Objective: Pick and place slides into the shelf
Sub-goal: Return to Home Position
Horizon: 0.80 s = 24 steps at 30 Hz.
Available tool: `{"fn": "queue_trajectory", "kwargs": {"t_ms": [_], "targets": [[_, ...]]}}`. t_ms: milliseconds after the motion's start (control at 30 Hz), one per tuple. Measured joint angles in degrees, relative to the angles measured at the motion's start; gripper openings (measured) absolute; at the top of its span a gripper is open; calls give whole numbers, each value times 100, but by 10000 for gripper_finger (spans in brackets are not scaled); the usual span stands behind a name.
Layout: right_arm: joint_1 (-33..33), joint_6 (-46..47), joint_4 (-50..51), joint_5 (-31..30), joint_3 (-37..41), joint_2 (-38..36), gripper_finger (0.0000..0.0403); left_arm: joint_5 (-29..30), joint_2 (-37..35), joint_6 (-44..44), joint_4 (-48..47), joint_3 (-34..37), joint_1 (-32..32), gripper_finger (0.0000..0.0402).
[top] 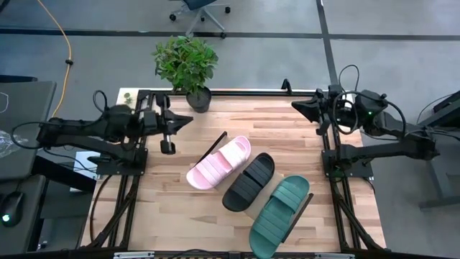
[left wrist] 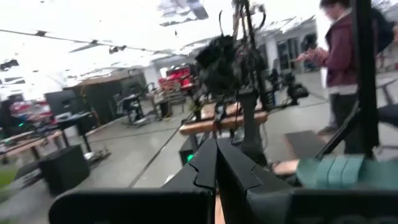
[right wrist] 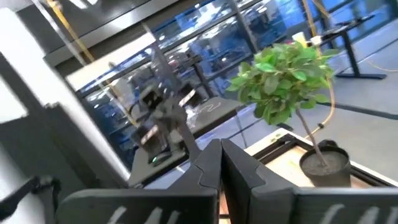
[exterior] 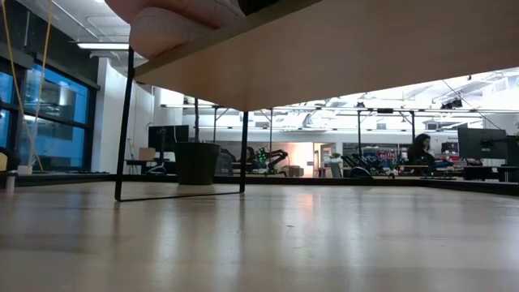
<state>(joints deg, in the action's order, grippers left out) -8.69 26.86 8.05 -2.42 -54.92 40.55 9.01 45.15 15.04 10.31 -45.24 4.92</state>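
Slides: pink slide (top: 218, 162), black slide (top: 249, 181), green slide (top: 280, 214) lie side by side in a slanted row on the shelf (exterior: 365, 57), mid table (top: 180, 216) | left gripper (top: 185, 121): clenched, empty, at left edge near plant (top: 185, 61) | right gripper (top: 296, 106): clenched, empty, at right edge

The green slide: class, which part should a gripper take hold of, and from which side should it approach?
Probably by its ribbed strap, coming from above. The green slide lies flat with the strap arching up, and the black slide crowds one long side.

Pink slide (exterior: 174, 24) mostly off-frame, low vw.
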Motion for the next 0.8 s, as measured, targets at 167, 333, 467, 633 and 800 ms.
{"fn": "queue_trajectory", "kwargs": {"t_ms": [167,333,467,633,800], "targets": [[266,117,-6,-597,0,-2,0,531,-463,114,170,770,-219,0],[473,266,-4,-834,0,-2,0,773,-719,358,1503,1645,-449,0],[633,329,-4,-945,0,-2,0,787,-739,466,2120,2183,-590,0],[806,409,-2,-1171,0,-2,0,810,-761,373,2457,2595,-657,0],[956,270,-2,-1197,0,-1,0,810,-761,252,2695,2998,-643,0]]}}
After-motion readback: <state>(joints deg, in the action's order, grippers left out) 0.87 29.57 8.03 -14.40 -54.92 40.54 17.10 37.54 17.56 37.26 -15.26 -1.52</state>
